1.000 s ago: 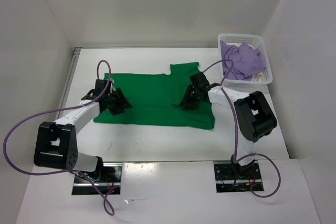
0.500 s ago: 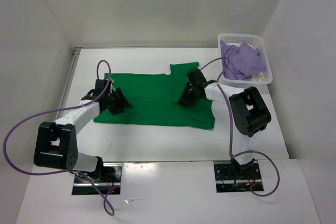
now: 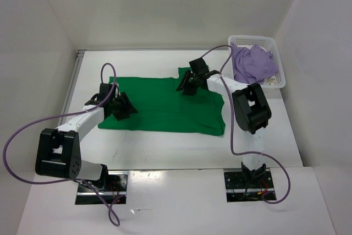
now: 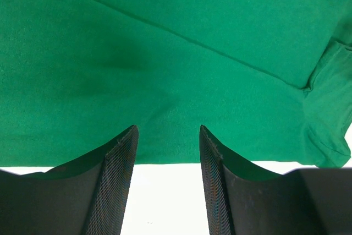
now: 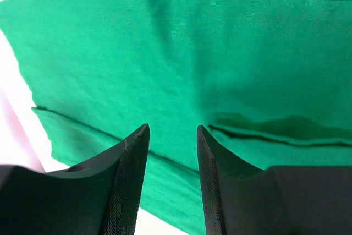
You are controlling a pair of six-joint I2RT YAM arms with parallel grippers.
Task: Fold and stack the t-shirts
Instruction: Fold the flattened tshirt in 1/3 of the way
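Top external: green t-shirt lies spread on table, under and between both my hands, so I take it as the one being worked first. L gripper sits low over the shirt's edge on my left, jaws apart, nothing betw them. Left wrist cam shows the cloth edge running just under the fingertips w/ bare table on the near side, which reads as lined up to pinch that edge. R gripper reaches to the far edge by the sleeve that sticks out past the body. Its jaws are also apart & empty, close over the cloth, prob. after the sleeve or the fold beside it. Shirt look: bright green, mostly smooth, one straight seam line, a shallow tuck just ahead of R fingers. The lavender t-shirt is bunched in white basket, off to the right of R hand and well apart. A sliver of cream cloth shows beneath it, likely the third shirt. No stack yet.
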